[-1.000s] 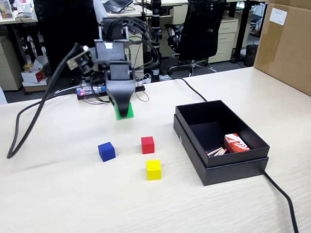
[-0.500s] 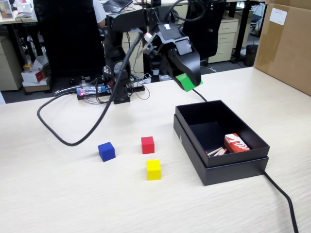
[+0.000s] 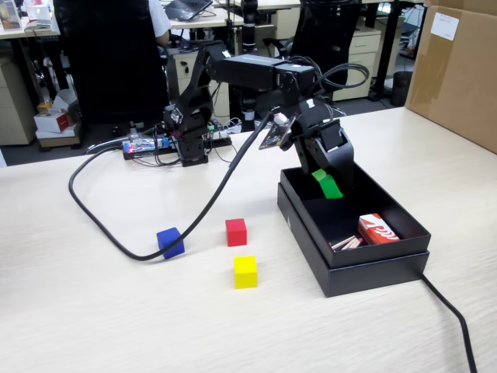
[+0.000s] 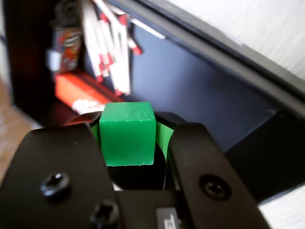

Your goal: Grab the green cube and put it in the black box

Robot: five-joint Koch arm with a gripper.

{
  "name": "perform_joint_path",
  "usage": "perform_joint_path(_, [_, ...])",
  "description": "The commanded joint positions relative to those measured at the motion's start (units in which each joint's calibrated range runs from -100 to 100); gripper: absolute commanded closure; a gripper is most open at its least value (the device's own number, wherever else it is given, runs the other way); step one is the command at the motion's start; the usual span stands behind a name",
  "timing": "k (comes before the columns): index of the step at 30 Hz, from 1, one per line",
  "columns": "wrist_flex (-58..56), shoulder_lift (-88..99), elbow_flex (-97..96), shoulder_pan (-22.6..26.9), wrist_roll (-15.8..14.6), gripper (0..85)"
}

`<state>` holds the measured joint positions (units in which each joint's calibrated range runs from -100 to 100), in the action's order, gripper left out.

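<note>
Three cubes, blue, red and yellow, are left on the surface. Rightward, the green cube, clamped between the fingers, has been carried from above the surface to over the black box; only release is judged outstanding.

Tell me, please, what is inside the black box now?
Inside the black box lie a red packet and loose matchsticks. The gripper holds the green cube above the floor. The arm covers the far corner.
</note>
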<state>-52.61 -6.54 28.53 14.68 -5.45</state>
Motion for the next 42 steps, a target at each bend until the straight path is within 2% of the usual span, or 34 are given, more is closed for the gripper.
perform_joint_path(1, [2.4,-0.1,1.7,0.4,-0.2,84.3])
perform_joint_path(6, [2.4,-2.1,0.8,0.4,-0.2,84.2])
perform_joint_path(8, [2.4,-3.3,0.1,0.4,-0.2,77.0])
perform_joint_path(14, [2.4,-4.8,-3.0,0.4,-0.2,75.3])
perform_joint_path(17, [2.3,-4.9,-4.1,0.5,-0.1,61.0])
perform_joint_path(20, [2.4,-4.5,-4.0,0.6,0.0,57.2])
perform_joint_path(21, [2.4,-4.2,-4.0,0.6,0.0,54.1])
perform_joint_path(23, [2.3,-3.4,-4.0,0.7,0.0,42.8])
perform_joint_path(25, [2.4,-0.9,-3.9,0.7,0.0,37.6])
perform_joint_path(35, [4.2,24.0,-2.2,-0.8,-0.6,37.9])
perform_joint_path(42, [4.4,49.3,-17.2,-5.2,-0.4,37.9])
